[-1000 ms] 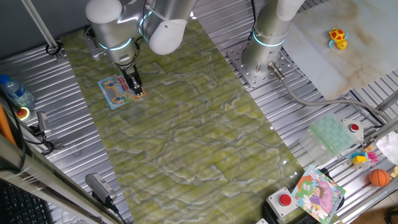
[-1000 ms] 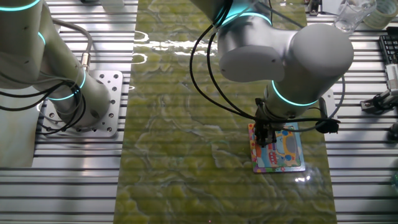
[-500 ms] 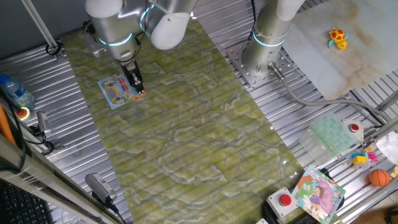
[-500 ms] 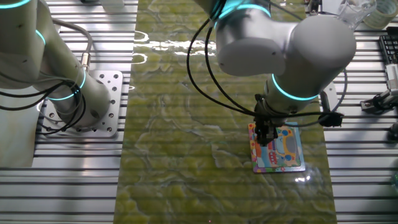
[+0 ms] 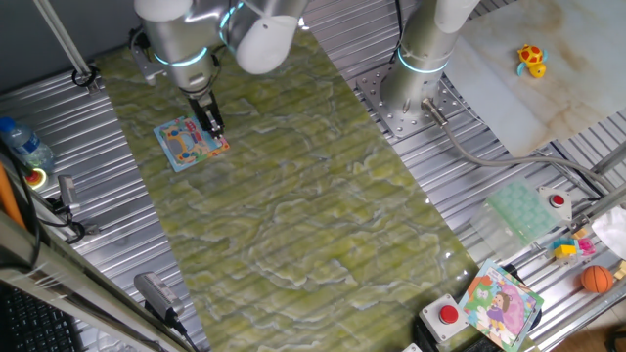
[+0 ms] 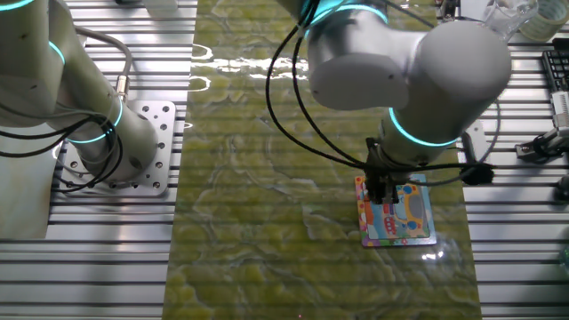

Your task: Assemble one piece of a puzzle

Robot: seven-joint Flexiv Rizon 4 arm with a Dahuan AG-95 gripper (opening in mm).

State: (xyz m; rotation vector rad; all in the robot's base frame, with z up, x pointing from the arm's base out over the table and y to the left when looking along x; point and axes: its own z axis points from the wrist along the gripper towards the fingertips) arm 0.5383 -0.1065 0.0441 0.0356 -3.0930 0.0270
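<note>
The puzzle (image 5: 189,144) is a small square board with a light-blue border, lying on the green mat at the left. It also shows in the other fixed view (image 6: 400,214). The tan/orange piece (image 5: 222,146) lies flat at the board's right corner, seen in the other fixed view (image 6: 361,184) at the board's upper left corner. My gripper (image 5: 213,127) hangs just above that corner, pointing down, its fingers slightly apart and holding nothing. It shows in the other fixed view (image 6: 384,195) over the board's left part.
A second arm's base (image 5: 416,88) stands on the metal table to the right of the mat. A larger colourful board with a purple figure (image 5: 501,303), a red button box (image 5: 448,318) and an orange ball (image 5: 596,280) lie at the bottom right. A bottle (image 5: 24,145) is at the left edge.
My gripper has risen a little off the board's corner and shifted slightly toward the back. The piece stays on the board.
</note>
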